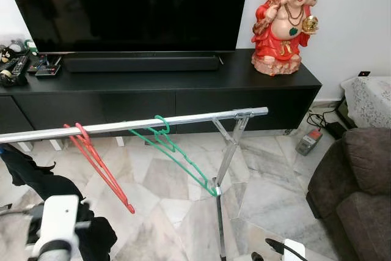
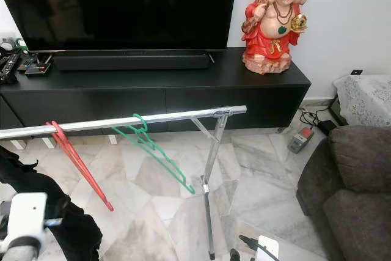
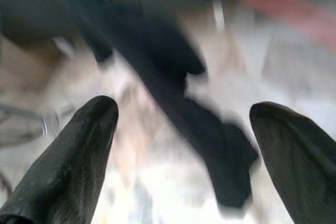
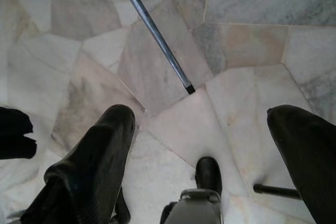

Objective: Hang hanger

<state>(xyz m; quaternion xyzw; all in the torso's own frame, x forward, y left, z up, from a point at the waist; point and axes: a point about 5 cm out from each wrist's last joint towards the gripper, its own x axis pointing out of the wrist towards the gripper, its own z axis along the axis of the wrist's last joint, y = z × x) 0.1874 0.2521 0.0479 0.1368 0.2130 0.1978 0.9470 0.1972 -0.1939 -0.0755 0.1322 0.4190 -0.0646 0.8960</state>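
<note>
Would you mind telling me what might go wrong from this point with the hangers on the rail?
The green hanger hangs tilted on the rail, so a nudge might slide it off. The red hanger also hangs askew near the dark clothing and could snag. Both grippers, left and right, hang open and low.

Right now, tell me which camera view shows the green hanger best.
The left eye view: the green hanger hangs whole and sharp on the silver rail, beside the red hanger. The right eye view shows it equally whole, just further left. The left wrist view is blurred; the right wrist view shows floor tiles.
</note>
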